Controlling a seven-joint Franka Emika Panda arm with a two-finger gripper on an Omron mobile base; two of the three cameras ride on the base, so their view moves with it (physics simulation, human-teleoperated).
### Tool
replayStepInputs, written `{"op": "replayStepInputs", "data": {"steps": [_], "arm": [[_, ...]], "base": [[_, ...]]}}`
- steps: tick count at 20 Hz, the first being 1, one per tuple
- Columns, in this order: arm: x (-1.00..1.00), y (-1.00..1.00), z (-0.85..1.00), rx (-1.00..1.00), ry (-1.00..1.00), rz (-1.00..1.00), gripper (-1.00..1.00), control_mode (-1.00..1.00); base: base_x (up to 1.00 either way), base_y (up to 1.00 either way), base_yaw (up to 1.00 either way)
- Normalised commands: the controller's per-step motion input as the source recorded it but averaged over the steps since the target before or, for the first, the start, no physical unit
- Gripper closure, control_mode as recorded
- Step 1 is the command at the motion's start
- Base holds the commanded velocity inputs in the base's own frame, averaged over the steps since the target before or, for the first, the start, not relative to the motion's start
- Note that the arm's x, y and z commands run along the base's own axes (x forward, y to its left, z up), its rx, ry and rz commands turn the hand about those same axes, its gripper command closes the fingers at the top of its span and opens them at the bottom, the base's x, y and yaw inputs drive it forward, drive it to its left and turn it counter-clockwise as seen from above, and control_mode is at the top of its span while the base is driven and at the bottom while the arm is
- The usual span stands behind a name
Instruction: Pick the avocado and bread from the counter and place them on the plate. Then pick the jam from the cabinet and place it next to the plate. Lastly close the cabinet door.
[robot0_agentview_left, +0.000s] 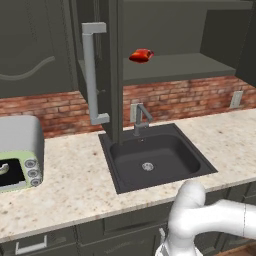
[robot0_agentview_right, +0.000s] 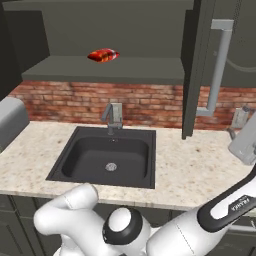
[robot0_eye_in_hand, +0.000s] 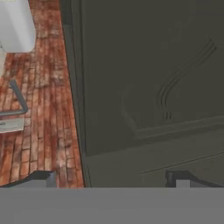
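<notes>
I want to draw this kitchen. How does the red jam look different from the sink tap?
The jam is bright red and squat; the tap is grey and tall and thin. The jam sits up high on the shelf of the open cabinet; the tap stands low on the counter, behind the dark sink. The jam lies at a tilt; the tap stands upright. Both are small next to the cabinet door.

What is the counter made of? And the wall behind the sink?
The counter looks like polished stone: beige with fine speckles. The wall behind the sink looks like rough red brick with pale mortar lines. Everything is rendered, so that is only how they look.
</notes>
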Motion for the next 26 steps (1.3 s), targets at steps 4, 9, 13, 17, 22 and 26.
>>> {"op": "replayStepInputs", "data": {"steps": [4, 9, 13, 17, 22, 26], "arm": [[0.64, -0.01, 0.00, 0.00, 0.01, 0.00, -1.00, -1.00], [0.48, -0.02, 0.00, 0.00, 0.04, 0.00, -1.00, -1.00], [0.09, 0.07, 0.07, 0.00, 0.04, 0.05, -1.00, -1.00], [0.00, 0.40, 0.10, 0.00, 0.00, 0.09, -1.00, -1.00], [0.00, 0.58, 0.10, 0.00, 0.00, 0.13, -1.00, -1.00], [-0.07, 0.98, -0.01, -0.01, 0.00, 0.19, -1.00, -1.00]], "base": [[0.00, 0.00, 0.00], [0.00, 0.00, 0.00], [0.00, 0.00, 0.00], [0.00, 0.00, 0.00], [0.00, 0.00, 0.00], [0.00, 0.00, 0.00]]}}
